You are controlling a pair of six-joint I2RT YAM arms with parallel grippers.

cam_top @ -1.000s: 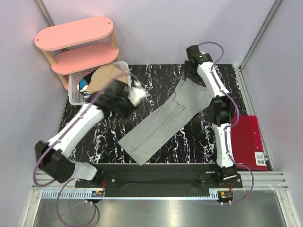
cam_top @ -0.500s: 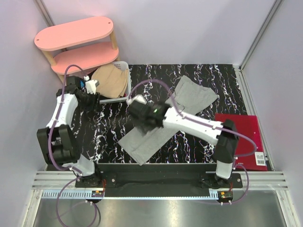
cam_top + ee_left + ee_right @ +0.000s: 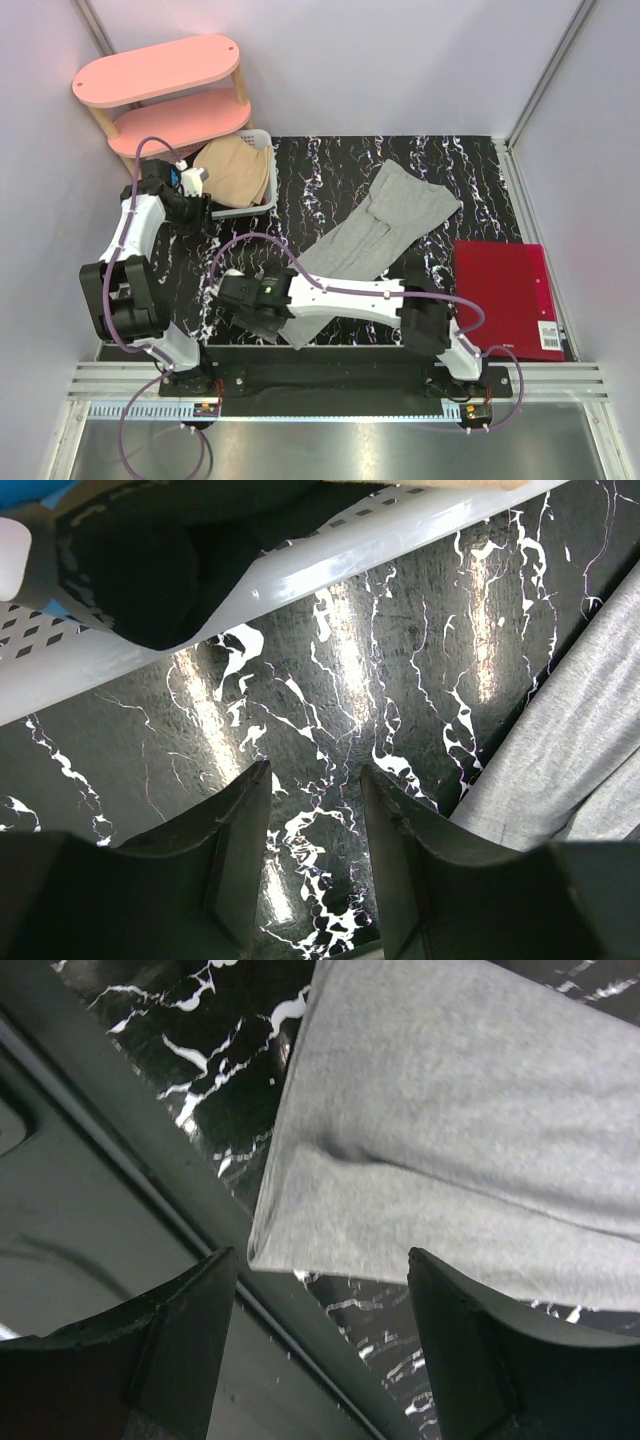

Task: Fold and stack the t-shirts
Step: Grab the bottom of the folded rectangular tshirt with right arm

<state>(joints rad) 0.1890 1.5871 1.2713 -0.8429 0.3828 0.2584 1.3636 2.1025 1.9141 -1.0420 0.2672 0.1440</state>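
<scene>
One grey t-shirt [image 3: 400, 215] lies on the surface [image 3: 330, 160], folded only lengthwise. The tan t-shirt [image 3: 235, 170] sits in the basket [image 3: 245, 210], so nothing is stacked. The right end effector [image 3: 320, 1270] hangs open and empty over the grey shirt's near corner; the left end effector [image 3: 313, 780], open and empty, hovers beside the basket.

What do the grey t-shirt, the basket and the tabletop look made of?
Grey t-shirt: soft matte heathered knit, probably cotton jersey; it lies limp with folds. Basket: glossy white plastic, perforated wall. Tabletop: black white-veined marble look, likely laminate or film; shiny glare streaks.
</scene>
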